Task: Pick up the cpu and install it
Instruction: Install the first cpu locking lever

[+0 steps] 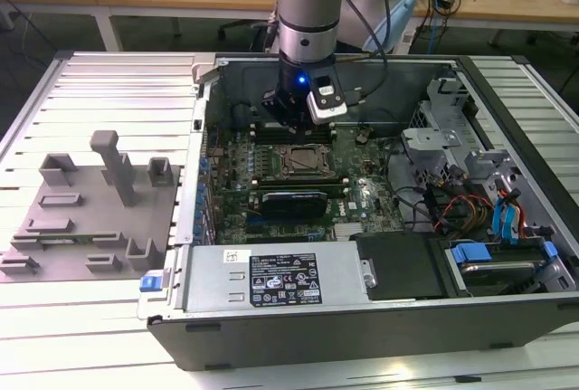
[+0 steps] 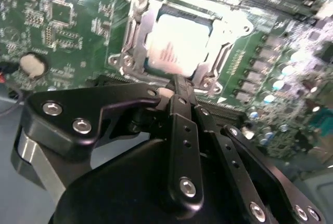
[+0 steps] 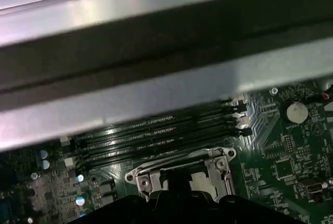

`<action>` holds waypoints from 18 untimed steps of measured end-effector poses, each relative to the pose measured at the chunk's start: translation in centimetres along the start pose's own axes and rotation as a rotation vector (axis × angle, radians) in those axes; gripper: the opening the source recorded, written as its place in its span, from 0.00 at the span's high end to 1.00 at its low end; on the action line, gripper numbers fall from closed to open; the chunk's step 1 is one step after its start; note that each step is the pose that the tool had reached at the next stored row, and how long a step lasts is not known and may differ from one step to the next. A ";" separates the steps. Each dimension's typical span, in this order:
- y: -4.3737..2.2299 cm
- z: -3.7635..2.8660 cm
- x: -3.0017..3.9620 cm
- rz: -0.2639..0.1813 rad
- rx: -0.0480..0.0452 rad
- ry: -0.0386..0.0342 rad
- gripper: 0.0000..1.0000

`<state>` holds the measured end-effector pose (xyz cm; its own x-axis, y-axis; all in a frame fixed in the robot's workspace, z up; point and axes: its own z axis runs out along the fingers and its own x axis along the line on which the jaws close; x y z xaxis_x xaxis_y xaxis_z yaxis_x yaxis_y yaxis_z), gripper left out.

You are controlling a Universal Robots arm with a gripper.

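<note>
The cpu [image 2: 179, 44] lies flat inside the metal socket frame [image 2: 136, 13] on the green motherboard, its pale silver top facing up. In the exterior view the cpu [image 1: 305, 161] shows in the socket near the middle of the open computer case. My gripper [image 2: 177, 82] hangs just above the socket's edge, fingers together and holding nothing. From outside, the gripper [image 1: 297, 124] sits under the arm's wrist, slightly behind the socket. The first wrist view catches a corner of the cpu [image 3: 201, 180] behind the gripper's dark body.
Memory slots [image 3: 156, 138] run beside the socket, and the case wall [image 3: 156, 94] stands close behind them. A black card [image 1: 294, 202] sits in front of the socket. A grey fixture plate [image 1: 86, 218] with blocks lies at the exterior view's left. Drive cages and cables [image 1: 470, 200] crowd the right.
</note>
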<state>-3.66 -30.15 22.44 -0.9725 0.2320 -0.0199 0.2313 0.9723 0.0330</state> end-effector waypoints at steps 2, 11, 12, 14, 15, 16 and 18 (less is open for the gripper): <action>-0.06 0.00 -0.01 0.000 0.0000 0.0003 0.89; -0.02 0.17 -1.79 -0.072 0.0098 0.0146 0.89; -0.02 0.19 -1.79 -0.091 0.0096 0.0152 0.89; -0.03 0.21 -1.78 -0.119 0.0119 0.0154 0.89; -0.06 0.20 -1.75 -0.133 0.0144 0.0154 0.89; -0.08 0.21 -1.73 -0.142 0.0151 0.0153 0.89; -0.13 0.21 -1.70 -0.156 0.0158 0.0155 0.89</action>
<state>-2.03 -30.66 22.26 -0.9969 0.0777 -0.0082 0.0776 0.9969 0.0149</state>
